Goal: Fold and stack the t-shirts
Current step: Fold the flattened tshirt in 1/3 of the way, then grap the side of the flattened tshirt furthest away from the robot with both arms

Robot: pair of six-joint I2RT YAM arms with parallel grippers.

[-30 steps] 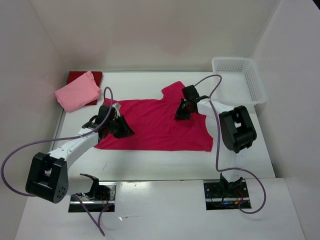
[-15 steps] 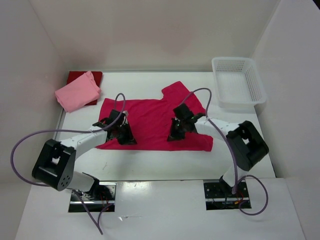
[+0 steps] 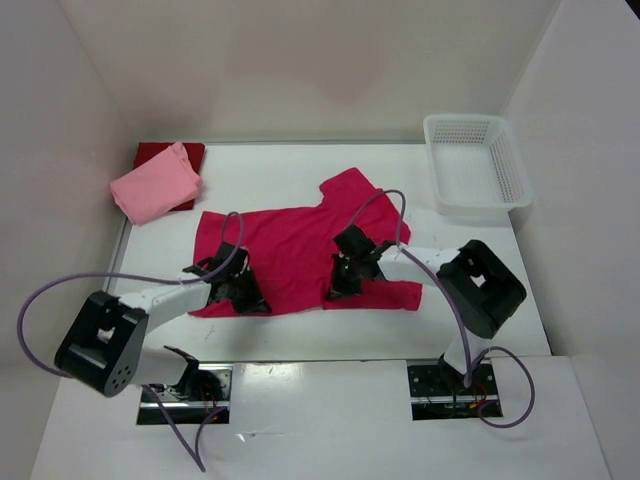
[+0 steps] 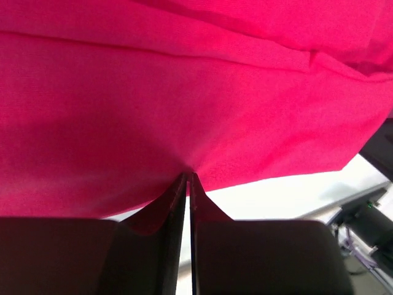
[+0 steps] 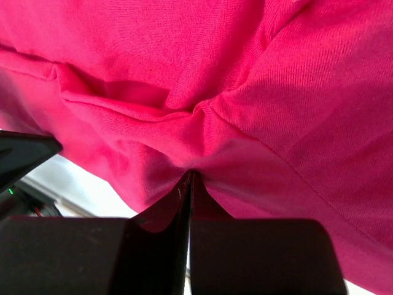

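White walls enclose a white table [image 3: 300, 170], seen from above, with both arm bases at its near edge. Centre: the magenta-crimson t-shirt [image 3: 290, 240] lies spread across the middle of the table, one short sleeve pointing toward the far side, its near edge rumpled where the two arms meet it. Left: the left gripper [image 3: 243, 290] sits on the near left part of this shirt; in the left wrist view its fingers [image 4: 178, 203] stand almost together, with a pucker of cloth drawn in between their tips. Right: the right gripper [image 3: 342, 283] rests on the near middle of the same shirt; in the right wrist view its fingers [image 5: 175, 209] are pressed together on a bunched fold of the fabric. Far left corner: the light pink t-shirt [image 3: 155, 185], folded, lies partly over the dark red t-shirt [image 3: 190, 155], also folded. Far right corner: a white mesh basket [image 3: 478, 165] stands well apart from all three shirts.
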